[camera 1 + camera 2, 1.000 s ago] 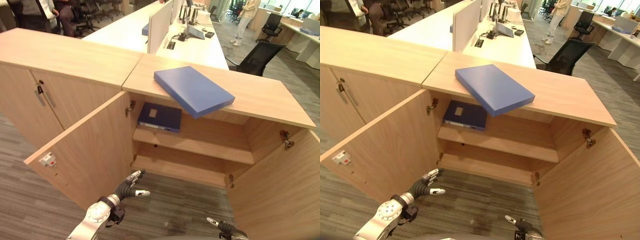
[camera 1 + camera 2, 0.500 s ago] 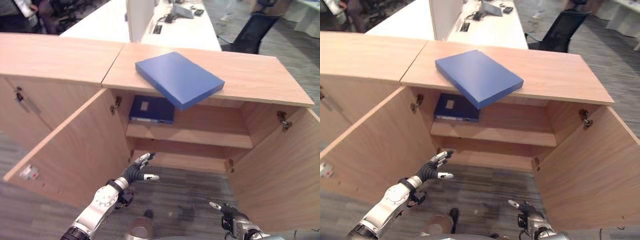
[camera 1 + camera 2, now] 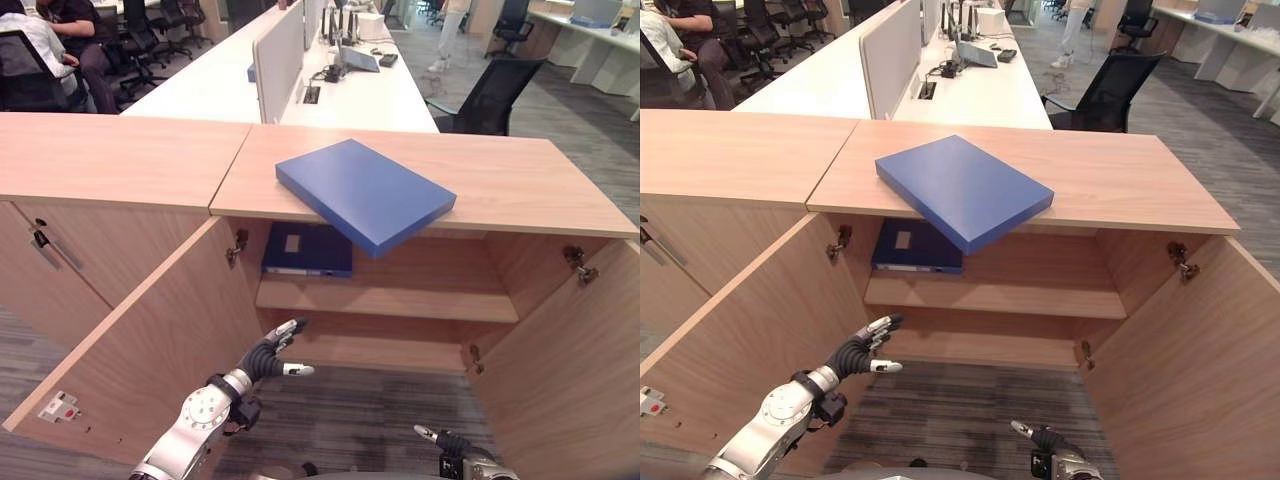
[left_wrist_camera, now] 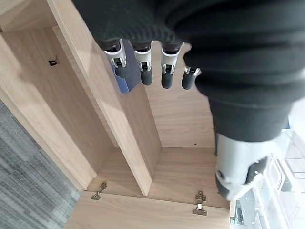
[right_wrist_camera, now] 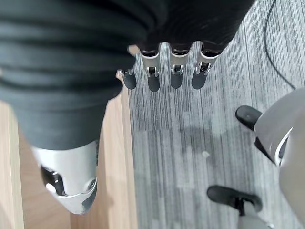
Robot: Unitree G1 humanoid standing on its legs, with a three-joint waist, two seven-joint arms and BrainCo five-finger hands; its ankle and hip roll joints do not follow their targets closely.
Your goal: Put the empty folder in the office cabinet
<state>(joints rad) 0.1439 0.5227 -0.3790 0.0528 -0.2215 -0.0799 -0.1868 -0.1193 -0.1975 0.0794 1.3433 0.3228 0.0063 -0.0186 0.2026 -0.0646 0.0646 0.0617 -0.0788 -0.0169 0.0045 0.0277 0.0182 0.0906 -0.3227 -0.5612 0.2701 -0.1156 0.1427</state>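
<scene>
Both doors stand wide; the left hand [image 3: 268, 358] and right hand [image 3: 440, 440] hang low, fingers spread, empty. Best reach up, clamp the overhanging blue folder [image 3: 364, 192] by its near edge.

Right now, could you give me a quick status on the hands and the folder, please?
Left hand open, low before the open cabinet. Right hand open, well above the floor. Blue folder on the cabinet top, corner overhanging, unheld. Another folder already on the shelf.
</scene>
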